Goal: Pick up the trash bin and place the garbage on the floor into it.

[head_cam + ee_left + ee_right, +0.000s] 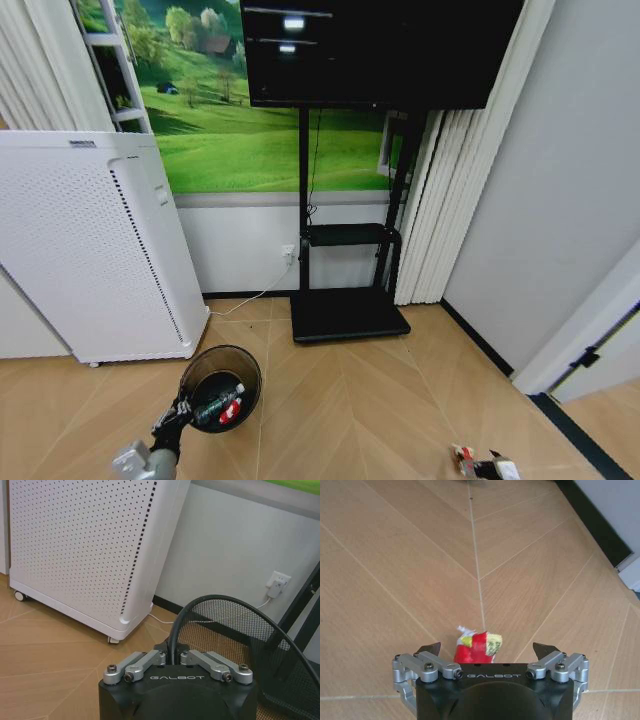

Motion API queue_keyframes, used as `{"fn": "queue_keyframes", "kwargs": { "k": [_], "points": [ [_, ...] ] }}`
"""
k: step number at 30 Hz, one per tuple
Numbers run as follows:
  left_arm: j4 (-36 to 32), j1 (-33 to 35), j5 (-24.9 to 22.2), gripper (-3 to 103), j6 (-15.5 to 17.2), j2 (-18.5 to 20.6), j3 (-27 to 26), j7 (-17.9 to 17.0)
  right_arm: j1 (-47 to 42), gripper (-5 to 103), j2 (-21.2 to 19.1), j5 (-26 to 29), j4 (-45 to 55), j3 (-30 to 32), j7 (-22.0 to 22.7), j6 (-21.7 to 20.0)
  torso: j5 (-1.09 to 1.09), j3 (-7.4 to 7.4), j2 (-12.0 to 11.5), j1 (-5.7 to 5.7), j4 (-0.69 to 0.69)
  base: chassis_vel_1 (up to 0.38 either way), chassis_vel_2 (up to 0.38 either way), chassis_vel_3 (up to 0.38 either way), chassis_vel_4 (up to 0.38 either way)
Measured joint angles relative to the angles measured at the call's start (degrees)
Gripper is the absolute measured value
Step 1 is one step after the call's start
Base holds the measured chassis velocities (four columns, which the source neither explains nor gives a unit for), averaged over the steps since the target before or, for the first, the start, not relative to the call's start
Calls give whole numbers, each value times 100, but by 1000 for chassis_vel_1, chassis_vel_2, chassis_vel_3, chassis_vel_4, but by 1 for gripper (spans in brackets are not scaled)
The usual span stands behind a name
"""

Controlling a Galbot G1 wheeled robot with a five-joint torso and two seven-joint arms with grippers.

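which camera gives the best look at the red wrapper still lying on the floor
The right wrist view: the crumpled red wrapper lies on the floor between the open right gripper's jaws. The head view catches it small at the bottom edge.

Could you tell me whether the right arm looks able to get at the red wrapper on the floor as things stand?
Probably yes. The right claw is open, its fingers standing to either side of the crumpled red wrapper on bare wooden floor, with nothing between them. The left claw grips the trash bin, well aside.
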Motion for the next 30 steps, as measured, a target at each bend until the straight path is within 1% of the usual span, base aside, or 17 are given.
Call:
{"fn": "queue_keyframes", "kwargs": {
  "k": [3, 5, 13, 14, 15, 16, 19, 20, 21, 22, 24, 26, 27, 28, 29, 30],
  "points": [
    [-35, 64, 5, 7, 0, 2, -25, 0, 68, 100, 96, -125, -123, -24, -1, 34, 0, 0, 0, 0, 0, 0, 0, 0, 0],
    [-96, 164, -19, 7, 0, 31, -109, 5, 134, 100, 204, -305, -281, -41, 0, 80, 1, 0, 0, 0, 0, 0, 0, 0, 0],
    [-153, 275, -104, 7, -24, 59, -238, 34, 240, 100, 273, -502, -515, -63, -1, 220, 0, 0, 0, 0, -1, 0, 0, 0, 0],
    [-155, 300, -105, 7, -33, 53, -243, 40, 281, 103, 281, -519, -537, -75, -6, 236, 0, 0, 0, 0, 0, 0, 0, 0, 0],
    [-159, 316, -106, 7, -39, 49, -243, 42, 308, 100, 287, -532, -549, -84, -18, 252, 0, 0, 0, 0, 0, 0, 0, 0, 0],
    [-159, 316, -106, 7, -39, 49, -243, 42, 308, 100, 287, -532, -549, -84, -18, 252, 0, 0, 0, 0, 0, 0, 0, 0, 0],
    [-208, 357, -120, 7, -46, 45, -245, 49, 384, 84, 295, -545, -613, -112, -79, 293, 0, 0, 0, 0, -1, 0, 0, 0, 0],
    [-208, 357, -120, 7, -46, 45, -245, 49, 384, 84, 295, -545, -613, -112, -79, 293, 0, 0, 0, 0, -1, 0, 0, 0, 0],
    [-235, 375, -134, 7, -46, 49, -246, 51, 414, 79, 310, -570, -661, -115, -93, 319, 0, 0, 0, 0, 0, 0, 0, 0, 0],
    [-235, 375, -134, 7, -46, 49, -246, 51, 414, 79, 310, -570, -661, -115, -93, 319, 0, 0, 0, 0, 0, 0, 0, 0, 0],
    [-275, 408, -157, 7, -46, 59, -246, 52, 434, 68, 354, -635, -725, -103, -112, 362, 0, 0, 0, 0, -1, 0, 0, 0, 0],
    [-279, 411, -159, 7, -47, 59, -246, 52, 434, 68, 361, -642, -731, -99, -113, 367, 0, 0, 0, 1, 0, 0, 0, 0, 0],
    [-287, 417, -162, 7, -46, 60, -246, 53, 434, 57, 373, -658, -741, -92, -118, 375, 0, 0, 0, 0, 0, 0, 0, 0, 0],
    [-287, 417, -162, 7, -46, 60, -246, 53, 434, 57, 373, -658, -741, -92, -118, 375, 0, 0, 0, 0, 0, 0, 0, 0, 0],
    [-297, 426, -169, 7, -47, 63, -246, 53, 432, 51, 388, -678, -755, -81, -122, 387, 0, 0, 0, 0, -1, 0, 0, 0, 0],
    [-308, 432, -175, 7, -47, 64, -246, 54, 429, 51, 397, -691, -762, -74, -125, 396, 0, 0, 0, 0, 0, 0, 0, 0, 0]
  ]
}}
